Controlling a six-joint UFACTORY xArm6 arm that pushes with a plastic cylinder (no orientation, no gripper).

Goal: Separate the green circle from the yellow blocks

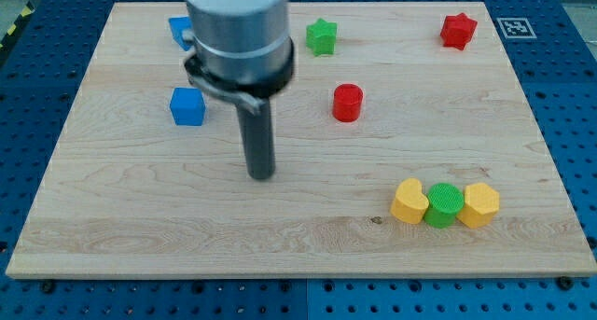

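Observation:
The green circle (444, 204) sits near the view's bottom right, squeezed between two yellow blocks and touching both. A yellow heart-like block (409, 201) is on its left. A yellow hexagon (480, 204) is on its right. My tip (260, 174) rests on the board well to the left of this row, in the lower middle of the wooden board (112, 217). It touches no block.
A red cylinder (347, 103) stands up and to the right of my tip. A blue cube (187, 106) lies to the upper left. A green star (321, 35), a red star (458, 30) and a partly hidden blue block (179, 29) lie along the top.

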